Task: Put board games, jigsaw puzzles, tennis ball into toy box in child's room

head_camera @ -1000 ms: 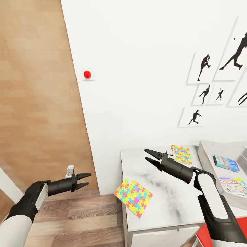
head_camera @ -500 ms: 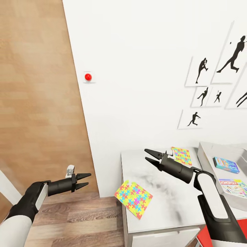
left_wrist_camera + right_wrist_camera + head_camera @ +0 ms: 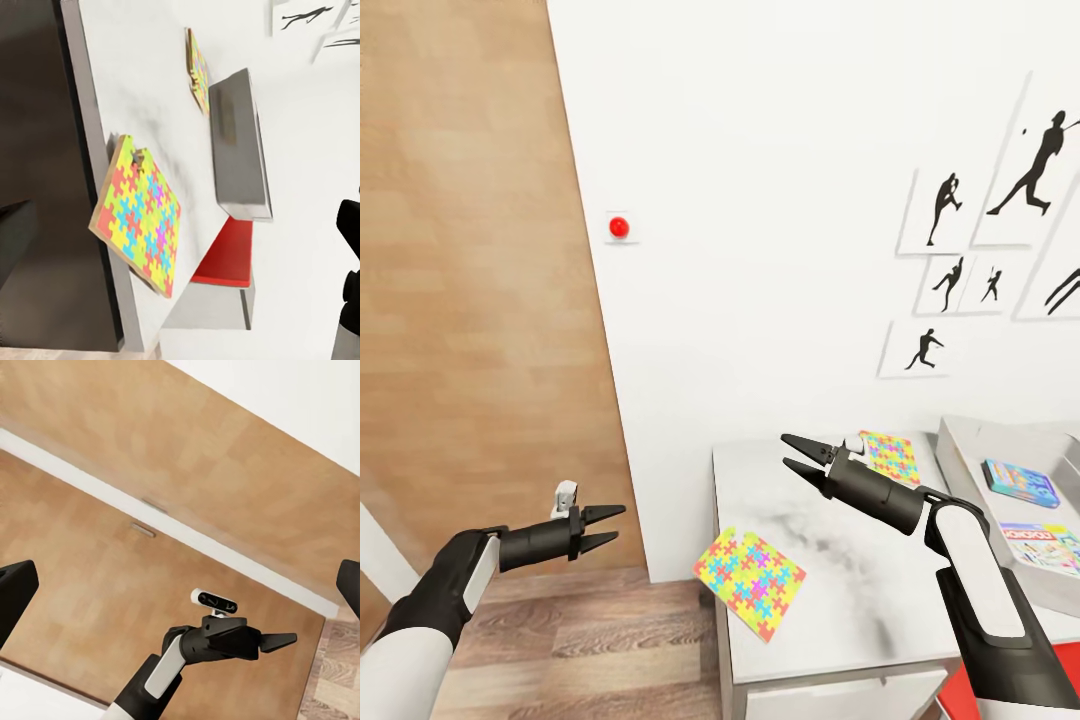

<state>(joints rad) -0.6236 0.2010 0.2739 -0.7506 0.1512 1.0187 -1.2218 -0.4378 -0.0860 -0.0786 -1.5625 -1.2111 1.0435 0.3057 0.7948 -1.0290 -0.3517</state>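
Two grippers hang in front of the robot, both empty; the left gripper [image 3: 612,527] is low over the wood floor [image 3: 580,640], off the table's end, its fingers spread a little with nothing between them; the right gripper [image 3: 790,452] reaches out above the table [image 3: 860,590], jaws likewise parted – in the right wrist view its fingertips [image 3: 16,589] stand wide apart at the frame's edges, with the left gripper [image 3: 289,640] seen between them against the brown door [image 3: 150,472]; nearest on the grey top lies one puzzle [image 3: 749,571], a multicolour square at the left edge, one corner overhanging it – the left wrist view shows the same puzzle [image 3: 142,217] jutting past the table's dark side; a second puzzle [image 3: 890,456] lies farther back, flat, near the wall and just beside the box [image 3: 958,455]; the grey box sits at the table's right, holding two games, a blue one [image 3: 1020,480] and a white-green one [image 3: 1045,545] nearer the robot; behind stands the white wall [image 3: 760,200] with a red button [image 3: 619,227] and black sports silhouettes [image 3: 980,240]; the door [image 3: 470,280] fills the left
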